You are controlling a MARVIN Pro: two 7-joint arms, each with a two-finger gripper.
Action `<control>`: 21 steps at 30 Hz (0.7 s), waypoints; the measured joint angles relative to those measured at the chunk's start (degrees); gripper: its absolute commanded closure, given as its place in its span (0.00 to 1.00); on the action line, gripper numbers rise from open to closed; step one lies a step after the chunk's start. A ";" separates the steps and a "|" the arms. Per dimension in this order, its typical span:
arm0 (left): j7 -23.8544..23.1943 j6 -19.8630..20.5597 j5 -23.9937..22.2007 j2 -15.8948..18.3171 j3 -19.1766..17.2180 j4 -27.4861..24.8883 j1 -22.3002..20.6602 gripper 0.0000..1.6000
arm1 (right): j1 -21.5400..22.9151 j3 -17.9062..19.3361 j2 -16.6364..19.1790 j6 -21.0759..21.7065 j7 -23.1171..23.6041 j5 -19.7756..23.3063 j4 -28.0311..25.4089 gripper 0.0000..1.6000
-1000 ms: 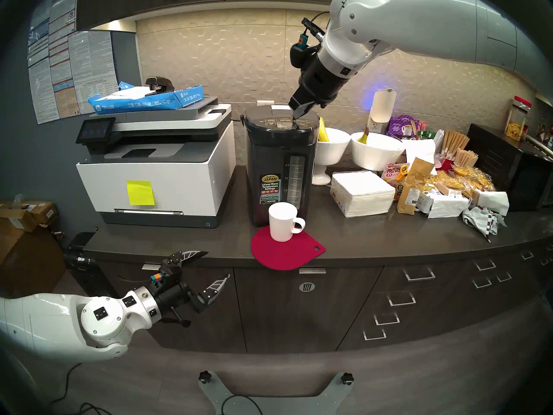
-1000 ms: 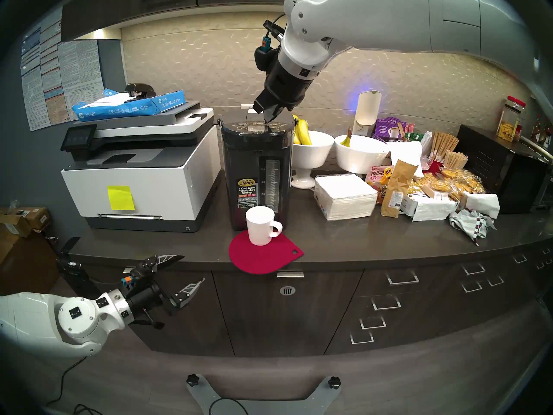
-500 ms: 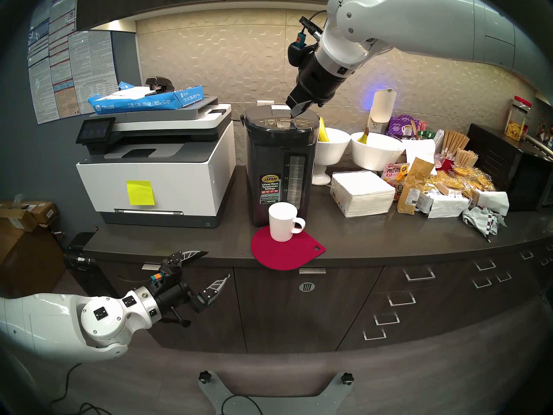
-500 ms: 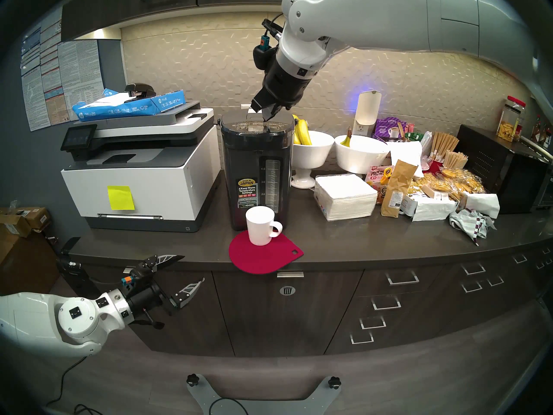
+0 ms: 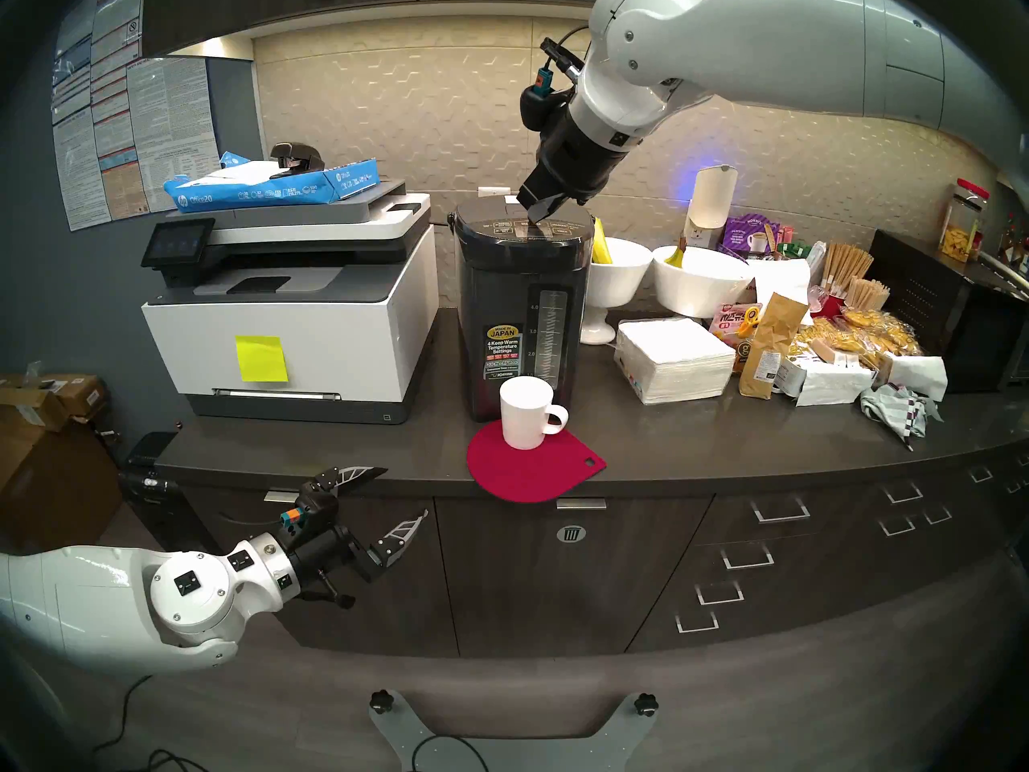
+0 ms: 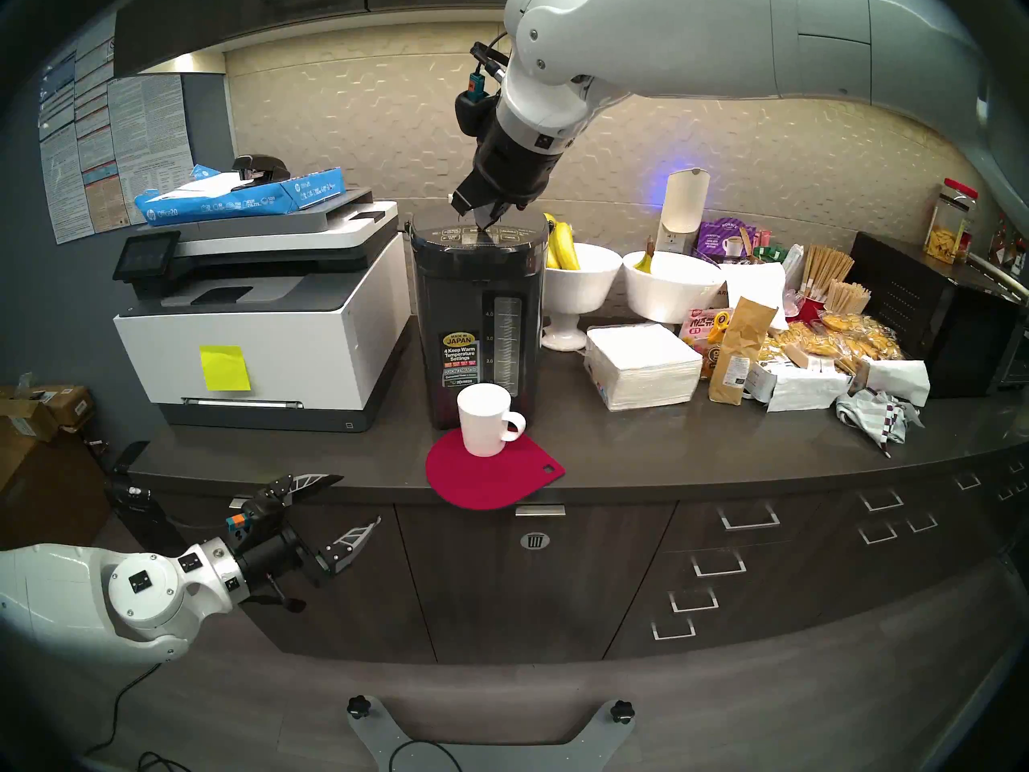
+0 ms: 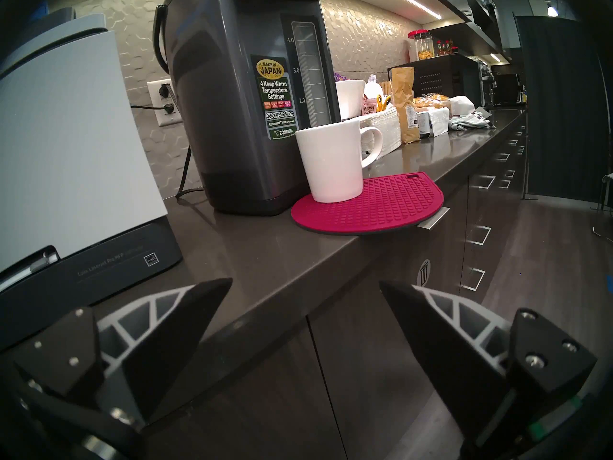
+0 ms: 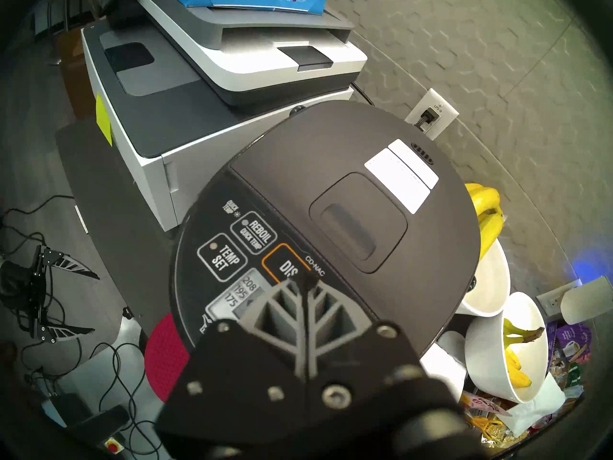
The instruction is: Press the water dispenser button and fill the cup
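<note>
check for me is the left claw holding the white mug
No, the left claw hangs open and empty below the counter edge, well apart from the white mug, which stands on the red mat.

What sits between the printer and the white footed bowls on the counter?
The water dispenser, with the cup on a red mat before it; head views show this.

Water dispenser (image 5: 520,308): tall dark grey pot, upright, gauge window and gold sticker on front. Button (image 8: 282,266): orange-outlined, lettered "DIS…", centre of dispenser's top panel, partly hidden. Cup (image 5: 526,412): white mug, upright, just before dispenser's base, handle rightward.
</note>
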 measured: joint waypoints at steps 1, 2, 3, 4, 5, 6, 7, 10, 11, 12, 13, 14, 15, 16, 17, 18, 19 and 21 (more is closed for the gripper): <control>0.00 0.00 0.00 0.00 0.00 0.00 0.00 0.00 | -0.02 0.00 -0.01 -0.04 -0.06 0.03 0.00 1.00; 0.00 0.00 0.00 0.00 0.01 0.00 -0.01 0.00 | -0.03 0.00 -0.02 -0.07 -0.12 0.07 0.01 1.00; 0.00 0.00 0.00 0.00 0.01 0.00 -0.01 0.00 | -0.06 0.00 -0.02 -0.10 -0.19 0.11 0.01 1.00; 0.00 0.00 0.00 0.01 0.02 0.00 -0.02 0.00 | -0.10 0.00 -0.02 -0.16 -0.28 0.16 0.01 1.00; 0.00 0.00 0.00 0.01 0.02 0.00 -0.03 0.00 | -0.11 0.00 -0.02 -0.19 -0.33 0.18 0.01 1.00; 0.00 0.00 0.00 0.01 0.03 0.00 -0.03 0.00 | -0.14 0.00 -0.02 -0.23 -0.43 0.23 0.01 1.00; 0.00 0.00 0.00 0.01 0.04 0.00 -0.04 0.00 | -0.16 -0.02 -0.02 -0.26 -0.47 0.26 0.02 1.00; 0.00 0.00 0.00 0.01 0.05 0.00 -0.06 0.00 | -0.18 -0.07 -0.01 -0.31 -0.50 0.29 0.03 1.00; 0.00 0.00 0.00 0.01 0.05 0.00 -0.06 0.00 | -0.18 -0.10 0.00 -0.33 -0.50 0.29 0.03 1.00; 0.00 0.00 0.00 0.01 0.06 0.00 -0.07 0.00 | -0.18 -0.14 0.01 -0.34 -0.50 0.29 0.03 1.00; 0.00 0.00 0.00 0.01 0.06 0.00 -0.07 0.00 | -0.18 -0.19 0.03 -0.39 -0.50 0.29 0.03 1.00; 0.01 0.00 0.00 0.01 0.07 0.00 -0.08 0.00 | -0.17 -0.25 0.04 -0.41 -0.50 0.27 0.03 1.00; 0.01 0.00 0.00 0.01 0.08 0.00 -0.08 0.00 | -0.16 -0.28 0.05 -0.41 -0.49 0.23 0.03 1.00; 0.01 0.00 0.00 0.01 0.08 0.00 -0.09 0.00 | -0.14 -0.31 0.05 -0.40 -0.47 0.16 0.03 1.00; 0.01 0.00 0.00 0.01 0.09 0.00 -0.09 0.00 | -0.13 -0.34 0.05 -0.37 -0.45 0.10 0.02 1.00; 0.01 0.00 0.00 0.01 0.09 0.00 -0.09 0.00 | -0.12 -0.36 0.05 -0.33 -0.43 0.05 0.02 1.00; 0.02 0.00 0.00 0.01 0.09 0.00 -0.10 0.00 | -0.10 -0.38 0.05 -0.26 -0.40 -0.03 0.02 1.00; 0.02 0.00 0.00 0.01 0.11 0.00 -0.11 0.00 | -0.04 -0.43 0.03 -0.01 -0.33 -0.27 0.01 1.00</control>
